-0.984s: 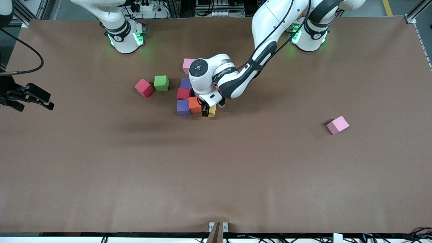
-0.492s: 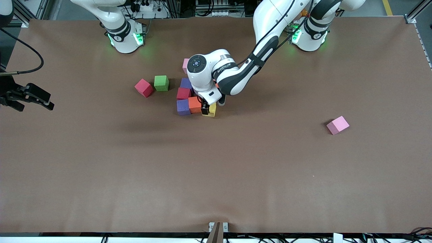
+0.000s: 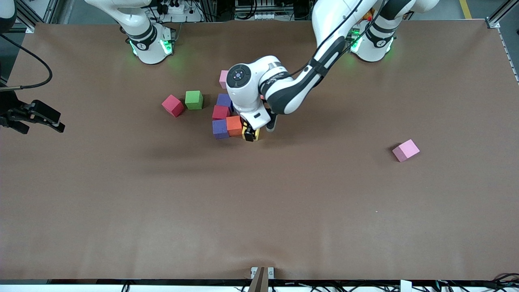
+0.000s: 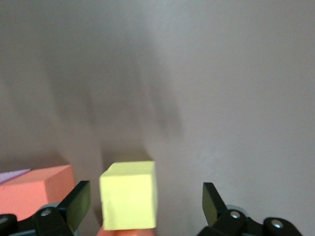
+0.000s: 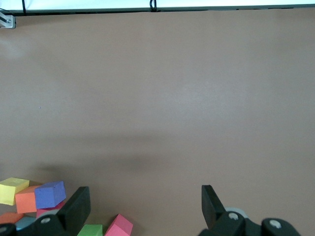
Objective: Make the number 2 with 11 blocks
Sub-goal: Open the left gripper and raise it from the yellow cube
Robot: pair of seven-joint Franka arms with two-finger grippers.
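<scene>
The left gripper is rising away above the small matte yellow cube, its fingers spread wide with a clear gap on each side of that cube, so it is gripping nothing. Taking the yellow cube as the landmark: the matte orange cube is sitting just beside it toward the right arm's end of the table, and a purple cube is touching the orange one farther toward that end, the three making a row. A deep red cube and a second purple cube are sitting farther from the front camera than that row, and a pink cube farther still, partly hidden by the left arm. The rest of the cluster is lying under the arm, so the digit's count cannot be told; as a judgement, the number 2 is well on its way but not finished. A loose pinkish-red cube and a green cube are standing apart from the yellow cube toward the right arm's end, and another pink cube is lying well apart toward the left arm's end, probably yet to be fetched. The right gripper is waiting at the edge of the brown table, its claw wide and empty. No containers are showing anywhere.
</scene>
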